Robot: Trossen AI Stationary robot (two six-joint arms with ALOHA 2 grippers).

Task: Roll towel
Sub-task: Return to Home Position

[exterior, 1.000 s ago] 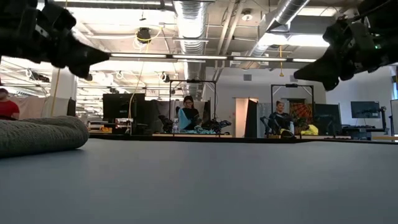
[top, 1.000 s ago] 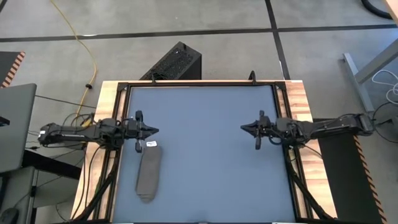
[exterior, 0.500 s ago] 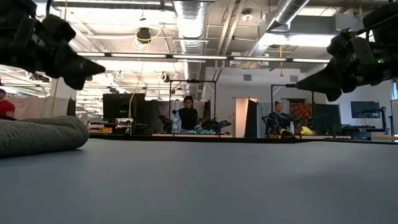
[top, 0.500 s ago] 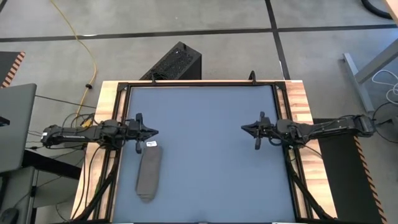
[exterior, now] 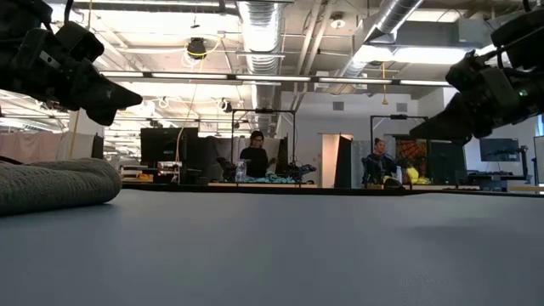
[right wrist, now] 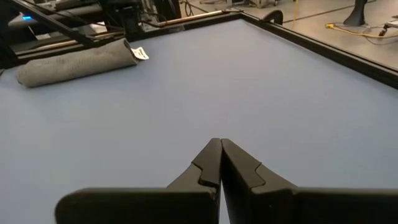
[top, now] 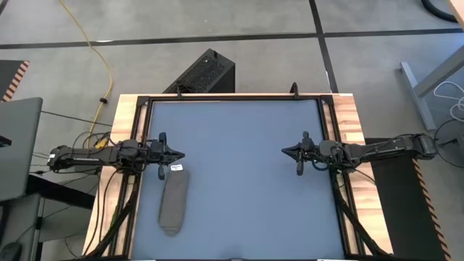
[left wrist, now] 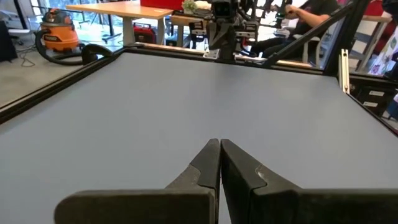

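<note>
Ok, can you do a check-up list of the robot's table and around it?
Surface: table mat, blue-grey, flat.
Job's things: towel rolled up near the left edge, white tag at one end.
Clutter: nothing seen.
Grippers: left gripper and right gripper hover above the mat's sides, fingers shut, empty.
Cables: yellow cable on the floor.
Surroundings: black box on the floor too; people seated far off.

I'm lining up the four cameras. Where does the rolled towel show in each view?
High view: the towel lies rolled at the lower left of the table.
Low view: at the picture's left edge.
Left wrist view: not in it.
Right wrist view: far across the table, near its opposite edge.
Shared landmark: its white tag, which also shows in the right wrist view.
</note>
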